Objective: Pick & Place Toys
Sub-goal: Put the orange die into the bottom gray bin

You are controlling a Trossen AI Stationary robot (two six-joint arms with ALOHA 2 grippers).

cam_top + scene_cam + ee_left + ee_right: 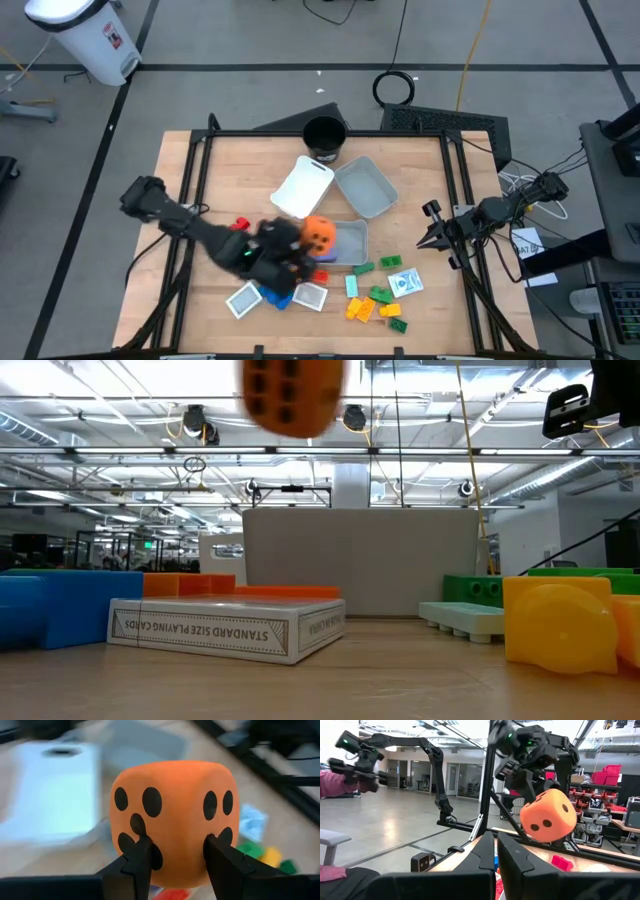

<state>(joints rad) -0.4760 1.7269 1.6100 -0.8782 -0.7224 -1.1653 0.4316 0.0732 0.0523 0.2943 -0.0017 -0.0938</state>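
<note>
Orange die (170, 820) — black dots — white tray (303, 187).

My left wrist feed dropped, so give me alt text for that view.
The left gripper holds the orange die, black dots facing the camera, between its two dark fingers. Behind it, blurred, lie a white tray, a grey tray and small blocks.
</note>
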